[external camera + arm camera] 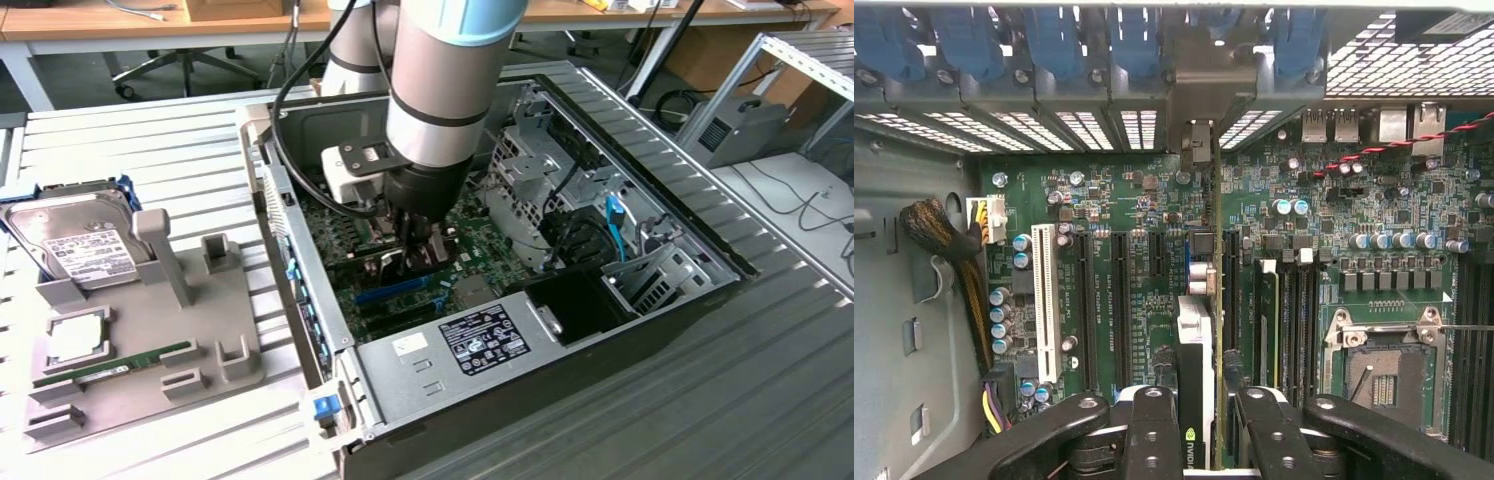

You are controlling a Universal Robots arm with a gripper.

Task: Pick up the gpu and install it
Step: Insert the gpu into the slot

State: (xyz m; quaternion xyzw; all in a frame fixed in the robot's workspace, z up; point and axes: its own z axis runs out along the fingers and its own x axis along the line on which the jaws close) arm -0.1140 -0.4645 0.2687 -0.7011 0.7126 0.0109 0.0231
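While the arm reaches down into the open computer case [601, 380], we judge the pick-up done, since the card is inside it and well apart from the grey tray [200, 330] on the exterior view's left, where the hard drive [80, 245] and RAM stick [114, 368] lie. Over the green motherboard [1124, 300] the gpu [1194, 345] stands on edge in line with a long slot, its bracket end toward the case's rear openings. The gripper [1204, 435] pinches the card between its fingers [1154, 430], so we count the seating as unconfirmed and the release as not yet done.
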